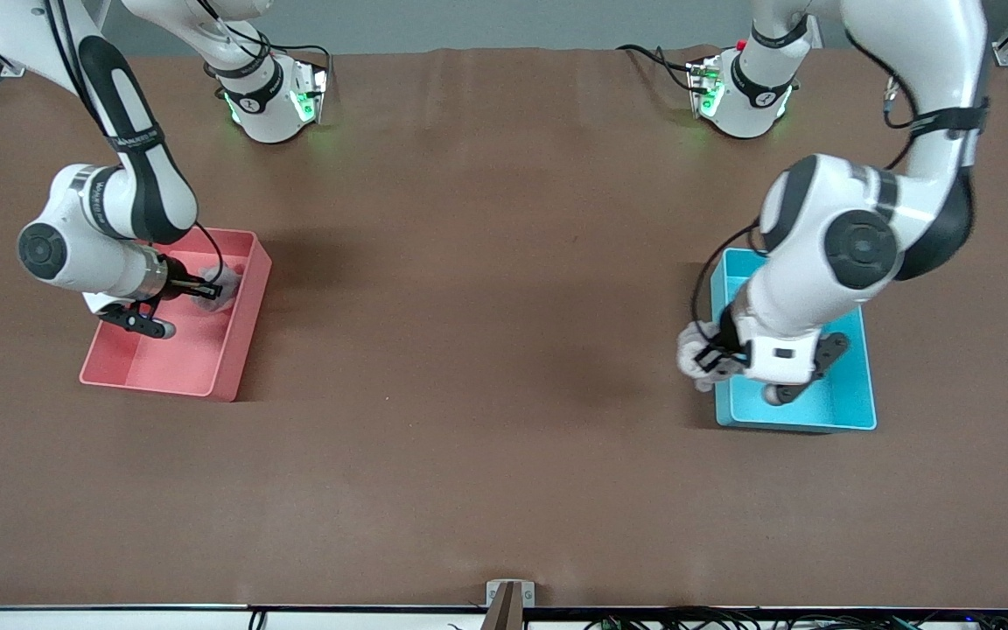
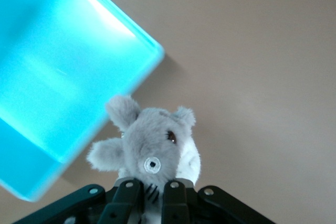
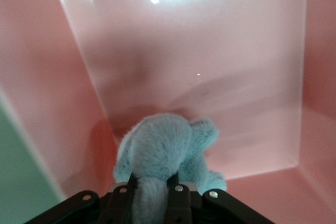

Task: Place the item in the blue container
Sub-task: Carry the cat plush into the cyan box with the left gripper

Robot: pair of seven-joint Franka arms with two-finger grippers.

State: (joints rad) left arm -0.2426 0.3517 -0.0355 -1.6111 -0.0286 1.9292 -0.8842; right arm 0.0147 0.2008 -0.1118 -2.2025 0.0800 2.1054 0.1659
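Observation:
The light blue container (image 1: pixel 836 402) (image 2: pixel 52 77) sits at the left arm's end of the table. My left gripper (image 1: pixel 710 363) (image 2: pixel 152 198) is shut on a grey and white plush toy (image 1: pixel 693 350) (image 2: pixel 152 148). It hangs over the table just outside the container's wall, on the side toward the right arm's end. My right gripper (image 1: pixel 206 289) (image 3: pixel 152 198) is shut on a pale blue plush toy (image 1: pixel 222 287) (image 3: pixel 165 150), held low inside the pink bin (image 1: pixel 180 359) (image 3: pixel 210 51).
The pink bin stands at the right arm's end of the table. Brown tabletop (image 1: pixel 486 350) stretches between the two bins. The left arm's elbow and wrist hang over much of the blue container and hide part of its inside.

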